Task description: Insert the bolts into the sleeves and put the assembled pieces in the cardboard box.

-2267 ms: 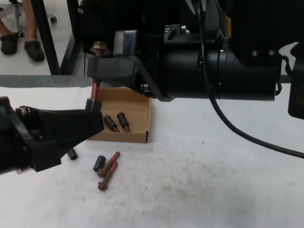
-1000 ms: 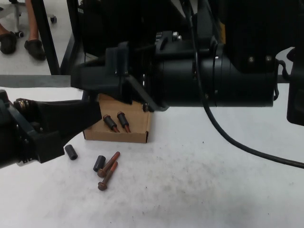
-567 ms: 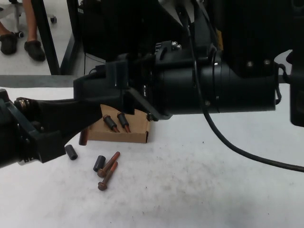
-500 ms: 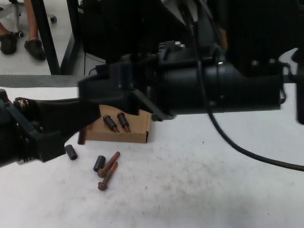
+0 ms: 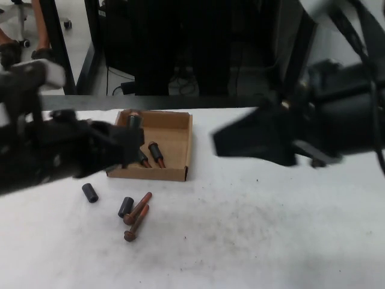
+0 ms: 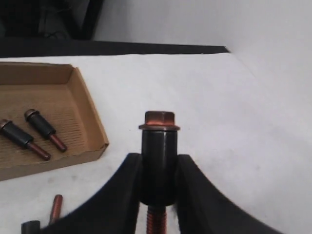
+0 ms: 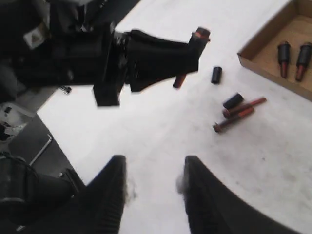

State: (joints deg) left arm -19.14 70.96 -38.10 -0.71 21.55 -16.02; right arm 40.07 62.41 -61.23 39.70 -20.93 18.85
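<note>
My left gripper point(image 6: 158, 163) is shut on a black sleeve point(image 6: 158, 146) with a copper bolt point(image 6: 159, 120) pushed through it. It holds the piece upright by the cardboard box point(image 5: 147, 174), near the box's left wall. Two assembled pieces point(image 5: 149, 155) lie inside the box. My right gripper point(image 7: 153, 170) is open with nothing between its fingers, off to the right of the box point(image 7: 253, 61) and above the table. In front of the box lie two loose bolts point(image 5: 137, 214) and two loose sleeves point(image 5: 125, 206), point(image 5: 89, 192).
The white bench top point(image 5: 252, 229) runs wide to the right and in front of the box. Its far edge point(image 5: 240, 101) runs behind the box, with dark frames beyond it.
The right arm has let go of the bolt and pulled back to the right. The left gripper now holds the sleeve with the bolt through it, by the box.
</note>
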